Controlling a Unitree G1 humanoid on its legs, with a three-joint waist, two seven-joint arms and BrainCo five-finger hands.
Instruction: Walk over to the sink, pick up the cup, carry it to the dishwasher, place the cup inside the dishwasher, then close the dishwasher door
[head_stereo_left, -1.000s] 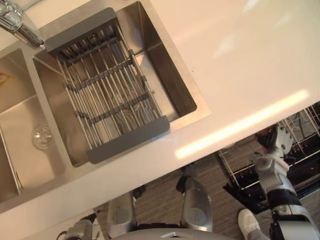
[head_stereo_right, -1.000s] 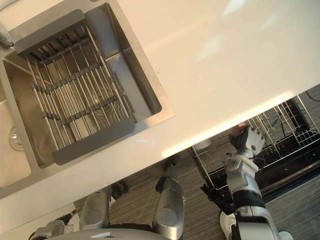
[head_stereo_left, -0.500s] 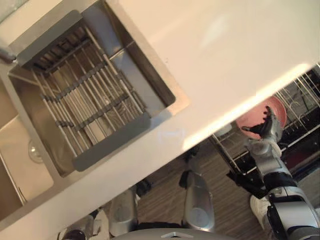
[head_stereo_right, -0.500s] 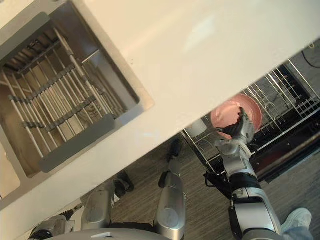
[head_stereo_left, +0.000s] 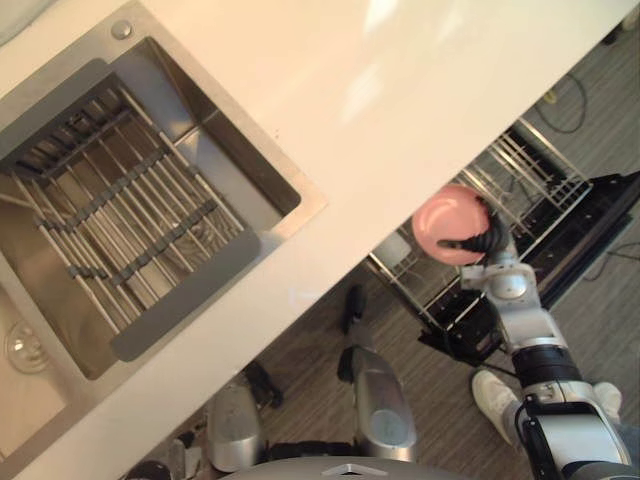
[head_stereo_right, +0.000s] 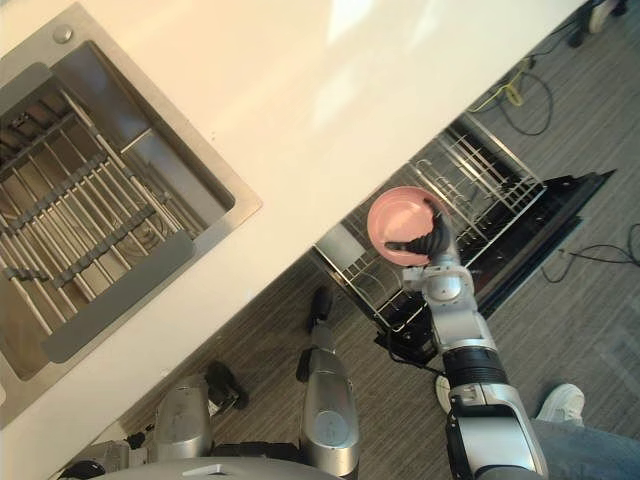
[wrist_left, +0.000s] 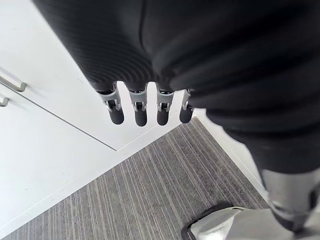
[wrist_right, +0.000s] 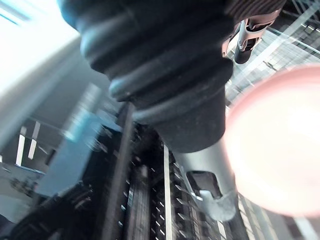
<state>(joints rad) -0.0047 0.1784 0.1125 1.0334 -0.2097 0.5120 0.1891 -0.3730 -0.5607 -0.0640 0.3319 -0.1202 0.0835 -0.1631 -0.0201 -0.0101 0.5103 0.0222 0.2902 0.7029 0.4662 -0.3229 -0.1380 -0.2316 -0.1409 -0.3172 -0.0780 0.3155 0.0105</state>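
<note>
A pink plate (head_stereo_left: 445, 222) hangs over the pulled-out wire rack (head_stereo_left: 530, 175) of the open dishwasher, just past the counter's edge. My right hand (head_stereo_left: 487, 240) is at the plate's right side, its dark fingers lying across the rim and the thumb across the inside. In the right wrist view a finger (wrist_right: 245, 42) stands straight and the plate (wrist_right: 280, 150) is beside the thumb (wrist_right: 210, 195), not wrapped. My left hand (wrist_left: 137, 107) hangs with straight fingers before white cabinet fronts, holding nothing.
The dishwasher's door (head_stereo_right: 545, 235) lies folded down to the right. A white counter (head_stereo_left: 400, 90) runs across, with a steel sink (head_stereo_left: 240, 150) and a grey drying rack (head_stereo_left: 120, 220) at left. A person's white shoe (head_stereo_right: 560, 403) stands beside my right arm. Cables (head_stereo_right: 520, 95) lie on the floor.
The camera has swung right, so the sink slid left. My right hand stayed in about the same place by the pink plate, and its fingers have straightened.
</note>
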